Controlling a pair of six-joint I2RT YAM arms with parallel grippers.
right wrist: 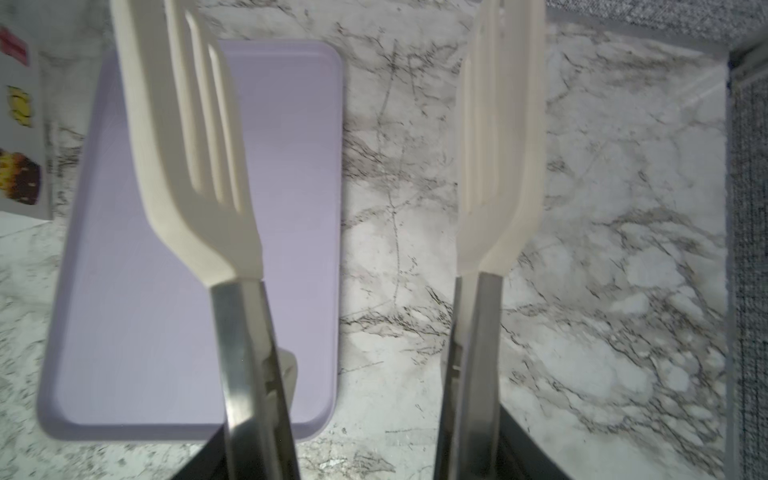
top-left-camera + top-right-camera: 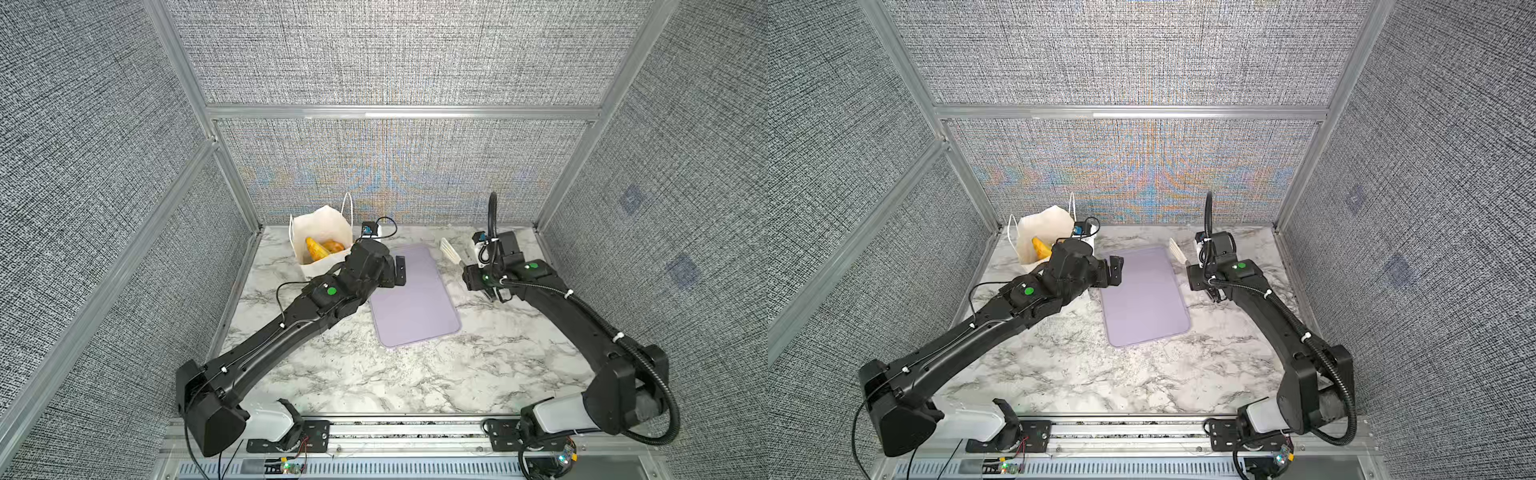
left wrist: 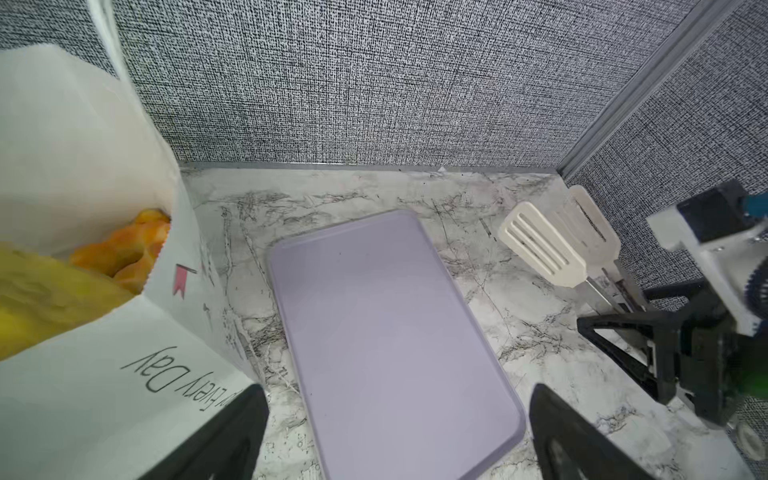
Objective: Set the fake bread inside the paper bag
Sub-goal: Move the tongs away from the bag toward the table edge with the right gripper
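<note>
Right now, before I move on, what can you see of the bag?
The bag is white paper, standing upright with its mouth open and rim crumpled, in the table's far left corner beside the tray. Thin white string handles stick up. Grey "Every Day" lettering and a small pink flag mark its side. Yellow-orange bread lies inside. The left arm crosses its front in both top views; contact cannot be told.

Lavender tray (image 2: 415, 299) on marble table (image 2: 353, 374) — tongs (image 2: 450, 249) near
</note>
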